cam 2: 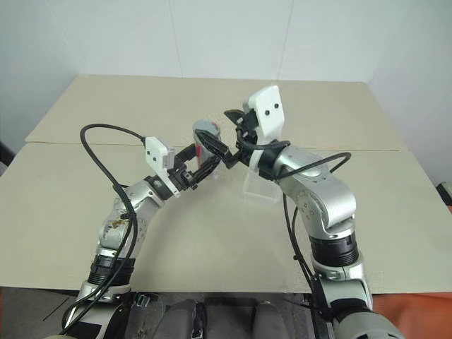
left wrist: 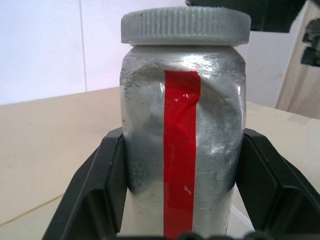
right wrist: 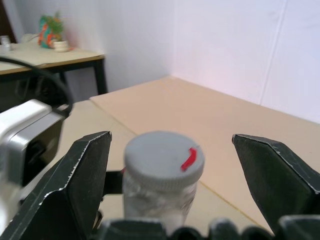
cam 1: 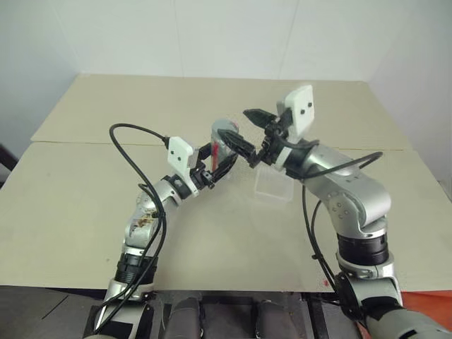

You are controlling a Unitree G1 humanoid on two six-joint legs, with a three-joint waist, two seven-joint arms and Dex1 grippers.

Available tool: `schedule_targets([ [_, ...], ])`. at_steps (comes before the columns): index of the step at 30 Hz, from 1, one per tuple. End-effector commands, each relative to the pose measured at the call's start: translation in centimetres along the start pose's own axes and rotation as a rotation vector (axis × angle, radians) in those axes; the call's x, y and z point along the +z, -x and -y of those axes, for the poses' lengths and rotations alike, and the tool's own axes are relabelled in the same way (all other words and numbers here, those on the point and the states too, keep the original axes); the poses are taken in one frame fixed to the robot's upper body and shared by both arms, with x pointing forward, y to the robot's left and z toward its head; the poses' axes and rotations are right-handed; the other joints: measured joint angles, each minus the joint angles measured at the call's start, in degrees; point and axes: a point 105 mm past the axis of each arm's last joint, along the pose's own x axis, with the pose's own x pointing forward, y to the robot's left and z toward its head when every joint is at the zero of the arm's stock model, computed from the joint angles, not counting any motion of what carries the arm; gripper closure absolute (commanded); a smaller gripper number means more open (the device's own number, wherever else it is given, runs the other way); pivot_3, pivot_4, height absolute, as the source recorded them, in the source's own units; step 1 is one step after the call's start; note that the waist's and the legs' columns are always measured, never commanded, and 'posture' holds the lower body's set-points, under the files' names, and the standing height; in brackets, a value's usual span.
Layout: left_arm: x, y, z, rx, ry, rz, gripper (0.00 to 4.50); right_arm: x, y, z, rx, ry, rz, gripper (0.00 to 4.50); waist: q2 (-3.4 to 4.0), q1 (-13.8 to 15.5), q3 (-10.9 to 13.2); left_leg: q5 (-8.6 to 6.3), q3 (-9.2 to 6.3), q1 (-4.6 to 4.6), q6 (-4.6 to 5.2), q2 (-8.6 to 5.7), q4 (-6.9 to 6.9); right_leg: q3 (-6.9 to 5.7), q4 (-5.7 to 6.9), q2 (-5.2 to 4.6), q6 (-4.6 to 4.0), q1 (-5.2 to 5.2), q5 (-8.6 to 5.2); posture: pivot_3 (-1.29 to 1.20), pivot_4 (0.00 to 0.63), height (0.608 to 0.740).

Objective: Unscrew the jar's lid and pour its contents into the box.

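- Your left gripper (cam 1: 224, 159) pinches the jar (left wrist: 182, 150) by its body, holding it up above the middle of the table (cam 1: 85, 205).
- The lid (right wrist: 164, 160) sits on the jar's mouth.
- Your right gripper (right wrist: 172, 170) is spread wide, one finger each side of the lid, not touching.
- The box (cam 1: 274, 185) rests mid-table, under your right wrist.

A plain test room or lab, set up for robot trials. A wide, flat beige worktable (cam 1: 85, 205) of two boards butted together stands against bare white panelled walls (cam 1: 212, 35). Beyond the worktable, by the same white wall, stands a second beige-topped desk with black metal legs (right wrist: 75, 62), carrying a small colourful potted ornament (right wrist: 52, 32).
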Motion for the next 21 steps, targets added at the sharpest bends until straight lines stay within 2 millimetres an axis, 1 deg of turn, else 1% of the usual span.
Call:
schedule_targets([
  [1, 1.3, -0.3, 0.3, -0.003, -0.037, 0.050, 1.80, 1.3, -0.2, -0.1, -0.007, 0.031, 0.023, 0.02, 0.00, 0.03, 0.00, 0.00, 0.00, -0.01, 0.00, 0.00, 0.00, 0.00, 0.00, 0.00, 0.00, 0.00, 0.00, 0.00, 0.150, 0.740],
  [7, 1.5, -0.4, 0.3, -0.004, -0.042, 0.055, 1.80, 0.6, -0.9, -0.3, -0.002, 0.015, -0.014, 0.02, 0.00, -0.13, 0.00, -0.01, 0.02, 0.01, 0.01, 0.00, 0.00, 0.00, -0.01, 0.00, 0.00, 0.00, 0.00, 0.00, 0.150, 0.740],
  [10, 1.5, -0.4, 0.4, -0.007, -0.042, 0.054, 1.80, 0.5, -1.2, -0.7, 0.011, 0.007, -0.015, 0.02, 0.00, -0.15, 0.00, -0.01, 0.02, 0.00, 0.01, 0.00, -0.01, -0.01, -0.01, 0.00, 0.00, 0.00, 0.00, 0.00, 0.150, 0.740],
  [19, 1.5, -0.3, 0.4, -0.017, -0.044, 0.049, 1.80, 0.4, -1.7, -0.7, 0.018, -0.015, -0.025, 0.02, 0.00, -0.29, 0.00, -0.01, 0.00, 0.00, 0.01, 0.00, -0.01, -0.01, -0.01, 0.00, 0.00, 0.00, 0.00, 0.00, 0.150, 0.740],
  [21, 1.6, -0.3, 0.4, -0.018, -0.044, 0.049, 1.80, 0.3, -1.7, -0.6, 0.020, -0.018, -0.028, 0.40, 0.00, -0.31, 0.00, -0.01, 0.00, 0.00, 0.01, 0.00, -0.02, -0.02, -0.01, 0.00, 0.00, 0.00, 0.00, 0.00, 0.150, 0.740],
])
